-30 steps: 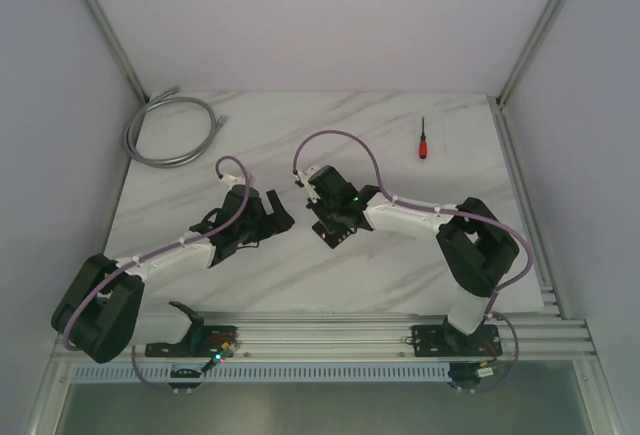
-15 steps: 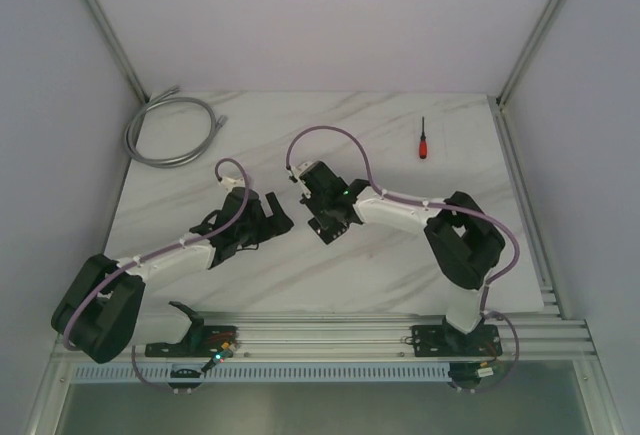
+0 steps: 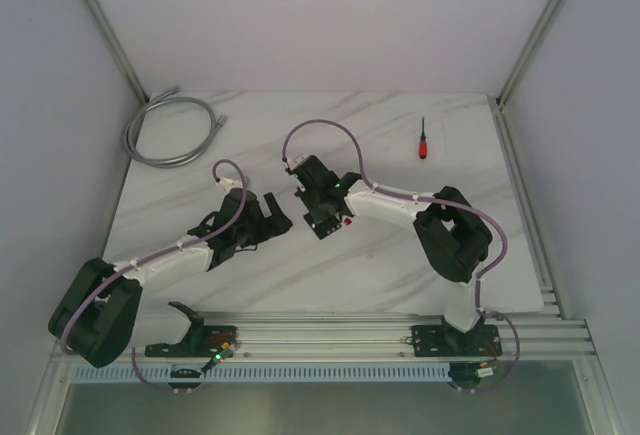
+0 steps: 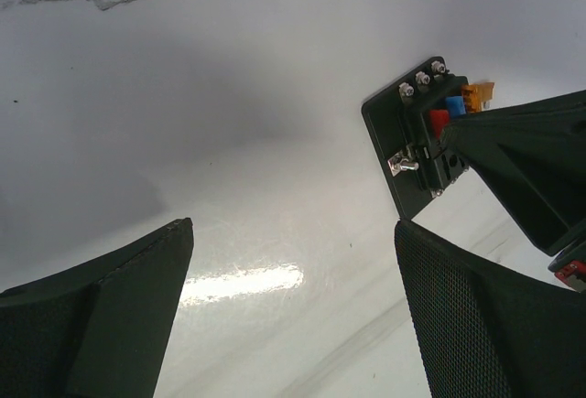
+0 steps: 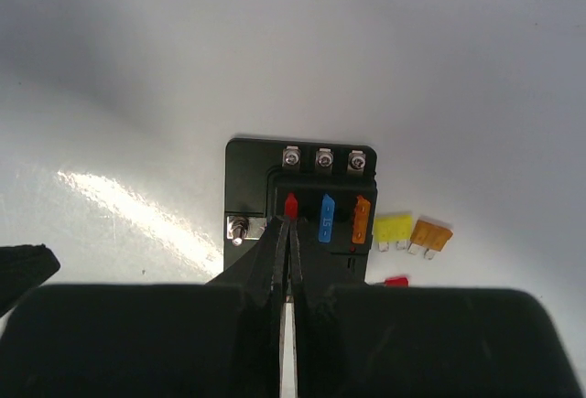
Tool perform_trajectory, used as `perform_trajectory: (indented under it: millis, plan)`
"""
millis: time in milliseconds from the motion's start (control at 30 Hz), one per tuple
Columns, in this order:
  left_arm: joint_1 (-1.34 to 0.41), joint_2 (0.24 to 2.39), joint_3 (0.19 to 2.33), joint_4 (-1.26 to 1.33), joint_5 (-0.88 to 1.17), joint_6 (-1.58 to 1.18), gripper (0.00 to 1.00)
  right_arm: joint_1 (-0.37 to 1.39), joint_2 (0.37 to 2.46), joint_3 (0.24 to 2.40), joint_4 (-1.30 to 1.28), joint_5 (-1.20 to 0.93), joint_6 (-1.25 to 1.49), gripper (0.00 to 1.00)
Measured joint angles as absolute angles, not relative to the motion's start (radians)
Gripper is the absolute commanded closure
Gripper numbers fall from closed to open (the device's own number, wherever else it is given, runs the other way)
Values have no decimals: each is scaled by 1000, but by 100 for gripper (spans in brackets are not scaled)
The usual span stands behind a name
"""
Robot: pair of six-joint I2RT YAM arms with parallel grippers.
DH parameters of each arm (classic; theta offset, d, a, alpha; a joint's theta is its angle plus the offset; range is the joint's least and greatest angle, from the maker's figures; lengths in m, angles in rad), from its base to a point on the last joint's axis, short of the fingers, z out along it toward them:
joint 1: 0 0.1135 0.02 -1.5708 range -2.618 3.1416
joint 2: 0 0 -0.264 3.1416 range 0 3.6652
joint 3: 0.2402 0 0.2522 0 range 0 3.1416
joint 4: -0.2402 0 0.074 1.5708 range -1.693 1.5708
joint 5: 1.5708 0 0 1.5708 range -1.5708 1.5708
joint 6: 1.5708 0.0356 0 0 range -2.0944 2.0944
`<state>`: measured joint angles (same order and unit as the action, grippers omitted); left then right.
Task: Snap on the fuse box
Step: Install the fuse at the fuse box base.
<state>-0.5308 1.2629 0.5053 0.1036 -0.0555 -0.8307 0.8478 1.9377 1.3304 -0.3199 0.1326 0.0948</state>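
Observation:
The fuse box [image 5: 247, 169] is a flat black block lying on the white marble table, with a red fuse [image 5: 291, 204], a blue fuse [image 5: 327, 218] and an orange fuse [image 5: 362, 220] standing in its slots. My right gripper [image 5: 291, 220] is shut, its tips resting on the box right at the red fuse. In the top view the box [image 3: 322, 225] is mostly hidden under that gripper [image 3: 318, 215]. My left gripper [image 4: 293, 224] is open and empty, low over the table just left of the box [image 4: 389, 133].
Loose yellow [image 5: 393, 228], orange [image 5: 430, 234] and red [image 5: 396, 281] fuses lie beside the box on its right. A red-handled screwdriver [image 3: 423, 141] lies at the back right. A grey coiled cable [image 3: 170, 130] sits at the back left corner.
My right arm has shifted left and slightly away, bringing its shut gripper closer to the left gripper. The left gripper has stayed open and nearly still.

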Motion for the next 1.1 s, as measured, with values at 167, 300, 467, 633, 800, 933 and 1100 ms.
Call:
perform_trajectory:
  millis: [167, 300, 467, 633, 800, 933, 1100]
  plan:
    - [-531, 1254, 503, 104, -56, -834, 0, 848, 1945, 1353, -339, 136, 107, 100]
    - [-531, 1236, 503, 104, -54, -837, 0, 844, 1929, 1349, -352, 126, 126, 100]
    - [-531, 1222, 501, 104, -46, -838, 0, 844, 1891, 1341, -474, 100, 154, 90]
    - [-531, 1222, 498, 104, -41, -838, 0, 845, 1871, 1337, -569, 84, 178, 79]
    - [-530, 1222, 498, 104, -38, -838, 0, 845, 1869, 1350, -609, 81, 191, 78]
    - [-530, 1222, 498, 104, -36, -837, 0, 841, 1869, 1375, -629, 81, 198, 81]
    - [-530, 1222, 498, 104, -29, -837, 0, 836, 1869, 1391, -632, 75, 204, 84]
